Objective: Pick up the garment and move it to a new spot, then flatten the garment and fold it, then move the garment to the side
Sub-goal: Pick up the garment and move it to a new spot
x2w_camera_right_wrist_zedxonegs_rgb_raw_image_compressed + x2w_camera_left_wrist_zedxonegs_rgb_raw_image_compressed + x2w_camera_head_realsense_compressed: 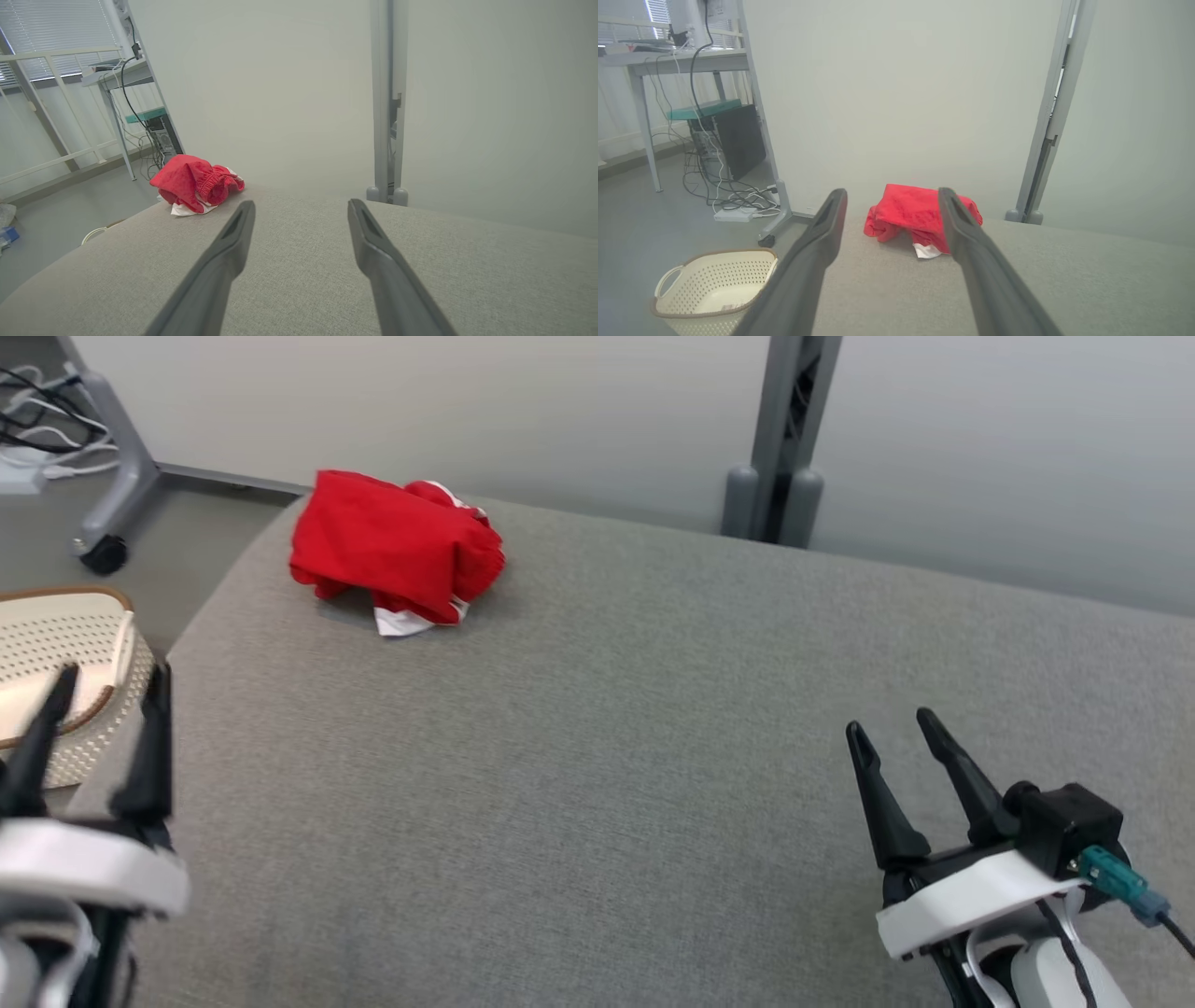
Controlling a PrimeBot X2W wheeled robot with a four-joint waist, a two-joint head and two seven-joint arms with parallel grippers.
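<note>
The task stands at its very first step: the garment (397, 555), a crumpled red bundle with a bit of white showing at its near edge, has not been picked up and lies at about eleven o'clock in the head view, close to the far left corner of the grey upholstered surface (607, 756). The left gripper (112, 677) sits at about eight o'clock, over the surface's left edge, with its two dark fingers apart and nothing between them. The right gripper (889, 721) sits at about four o'clock, its fingers likewise spread and empty. Both are well apart from the cloth. In the left wrist view the bundle appears straight ahead at twelve o'clock, framed between the fingers, whereas in the right wrist view it lies off at about ten o'clock. By that, the left arm looks the better placed to reach first. The next move probably calls for a long reach forward and down onto the top of the heap, closing on a raised fold rather than the flat surface, then lifting it toward the open middle where there is room to spread it. A pale perforated basket (98, 742) stands on the floor at nine o'clock, beside the left gripper. Inside the basket, in the left wrist view, is a small label (728, 307), too small to read. No brand or other writing can be made out on the garment or elsewhere.
</note>
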